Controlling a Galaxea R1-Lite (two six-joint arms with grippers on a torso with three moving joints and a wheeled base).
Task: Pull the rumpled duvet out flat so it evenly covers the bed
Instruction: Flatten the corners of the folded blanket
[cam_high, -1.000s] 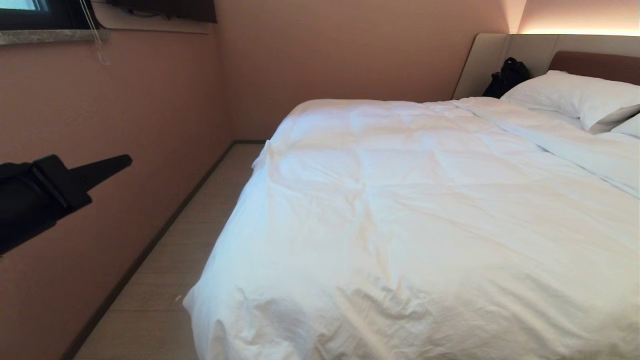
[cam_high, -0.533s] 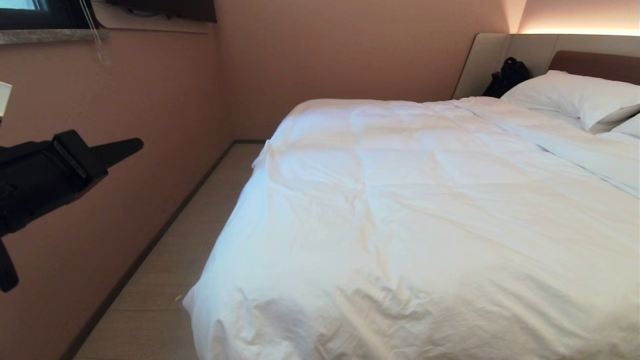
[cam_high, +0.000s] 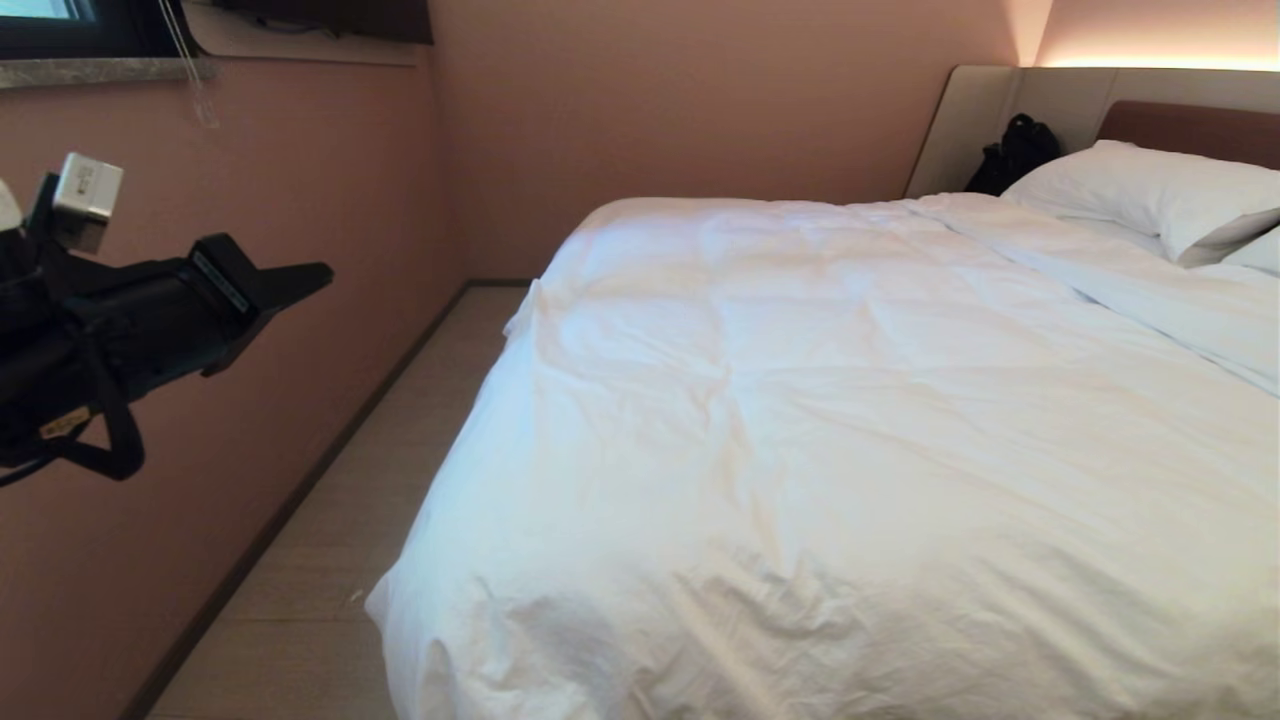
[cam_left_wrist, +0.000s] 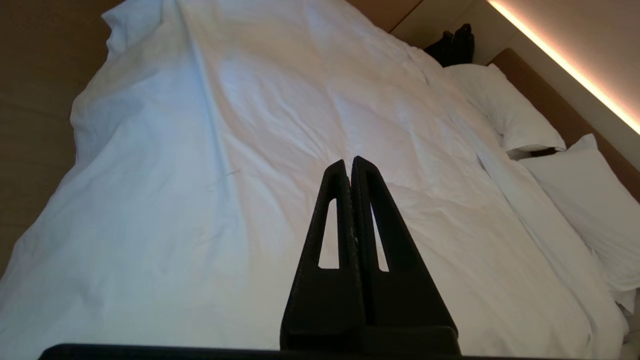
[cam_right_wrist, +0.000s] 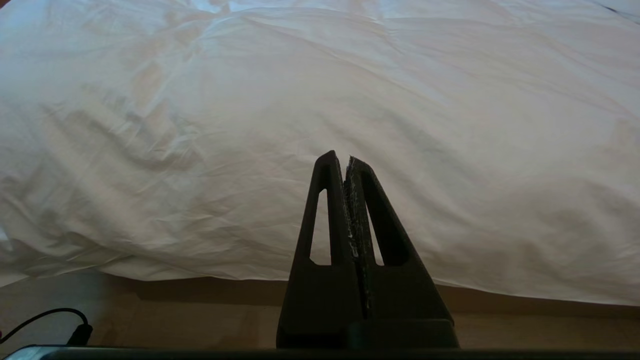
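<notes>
Duvet (cam_high: 850, 430) lies well apart from closed left claw (cam_high: 318, 277).

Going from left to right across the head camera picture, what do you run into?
Left claw, shut and raised beside the pink wall → strip of floor → duvet spread over the bed → black bag → pillows by the headboard.

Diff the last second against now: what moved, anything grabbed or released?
The left gripper pushed further into the head view from the left, toward the bed, shut and empty throughout; it touches nothing. Nothing was grabbed or released. The duvet, the pillows and the black bag lie as before. The right gripper hangs shut near the duvet's hanging edge.
</notes>
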